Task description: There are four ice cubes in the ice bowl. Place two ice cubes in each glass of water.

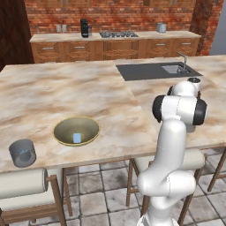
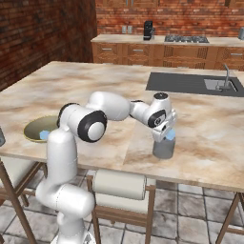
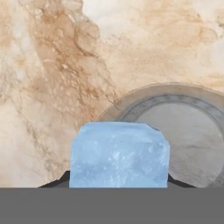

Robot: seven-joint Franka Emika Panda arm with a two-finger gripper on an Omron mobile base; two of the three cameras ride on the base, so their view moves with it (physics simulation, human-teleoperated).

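The gripper (image 2: pixel 167 135) is pinched on a cube (image 3: pixel 118 154), its jaws only as far apart as the cube is wide, and in the hand view the dark tips just peek out at either side of it. It hangs over the near desk (image 2: pixel 209 143), right above the right glass (image 2: pixel 163 148). From the hand camera the glass mouth (image 3: pixel 186 131) sits off to one side of the cube, not squarely under it. That is the main risk, as I judge it: let go here and the cube may clip the rim and skid onto the desk, or fall off its near edge to the floor. A low release could also nudge the light glass.

Further left, the bowl (image 1: pixel 91 125) holds one cube (image 1: pixel 77 138) that I can make out; I cannot tell if more lie there. The left glass (image 1: pixel 22 153) stands beyond it near the desk's edge, well apart from the arm; its contents are unclear.
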